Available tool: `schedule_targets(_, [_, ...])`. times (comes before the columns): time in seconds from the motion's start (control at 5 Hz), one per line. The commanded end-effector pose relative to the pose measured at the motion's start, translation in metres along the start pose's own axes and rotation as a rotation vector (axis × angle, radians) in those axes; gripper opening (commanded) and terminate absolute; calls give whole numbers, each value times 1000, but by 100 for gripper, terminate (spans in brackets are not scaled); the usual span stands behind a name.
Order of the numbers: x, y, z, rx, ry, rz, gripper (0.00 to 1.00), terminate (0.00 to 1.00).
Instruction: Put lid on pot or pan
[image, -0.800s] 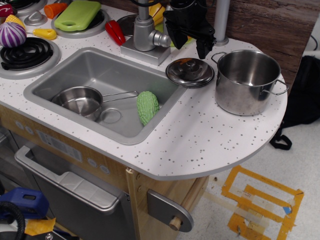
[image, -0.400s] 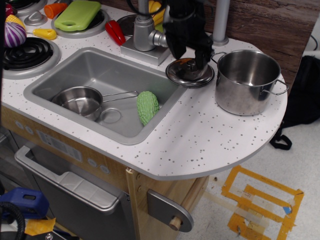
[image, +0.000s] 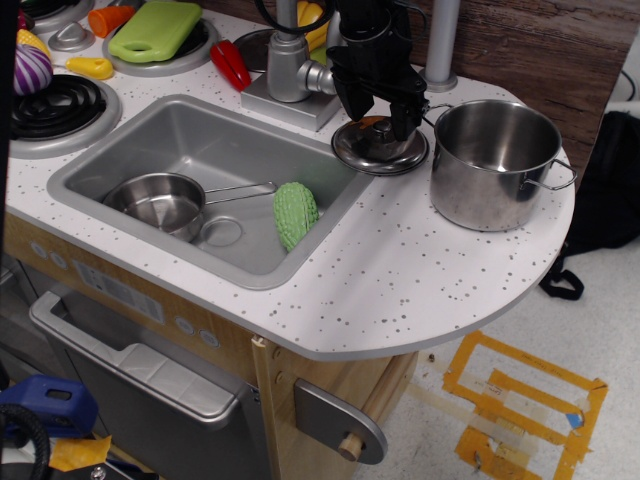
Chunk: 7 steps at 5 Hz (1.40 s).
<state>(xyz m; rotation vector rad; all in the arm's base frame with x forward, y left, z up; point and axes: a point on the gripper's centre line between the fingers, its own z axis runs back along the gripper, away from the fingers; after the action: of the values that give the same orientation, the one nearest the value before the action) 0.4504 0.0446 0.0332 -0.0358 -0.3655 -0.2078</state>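
Note:
The lid (image: 381, 151) is round, dark shiny steel with a small centre knob. It lies flat on the white speckled counter between the sink and the pot. The pot (image: 492, 172) is a tall steel stockpot with two wire loop handles, standing open and empty just right of the lid. My black gripper (image: 380, 119) hangs low over the lid. Its two fingers stand apart on either side of the knob, open and not closed on it. The arm hides the lid's far edge.
The grey sink (image: 130, 150) to the left holds a small long-handled saucepan (image: 155, 203) and a green ribbed toy (image: 295, 214). The faucet (image: 287, 70) stands just left of my gripper. A red pepper (image: 230, 63), a green board (image: 155, 28) and burners (image: 50, 106) lie at the back left. The counter edge curves close behind the pot.
My gripper has come down from above the counter's back onto the lid, with its fingers now around the knob. The lid and pot have not moved.

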Motion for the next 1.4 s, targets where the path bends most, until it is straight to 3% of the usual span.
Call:
schedule_targets(0.0, [13,5,13,8,-53,-4,100,0])
schedule_targets(0.4, [13,9,8,-14,-50,3,100,0])
schedule_targets(0.6, [16,11,9,-7,-46,6,0,0])
schedule_targets(1.0, [16,12,4,-19,-54,19,0,0])
schedule_targets(1.2, [14,12,1,-21,-62,28,100,0])
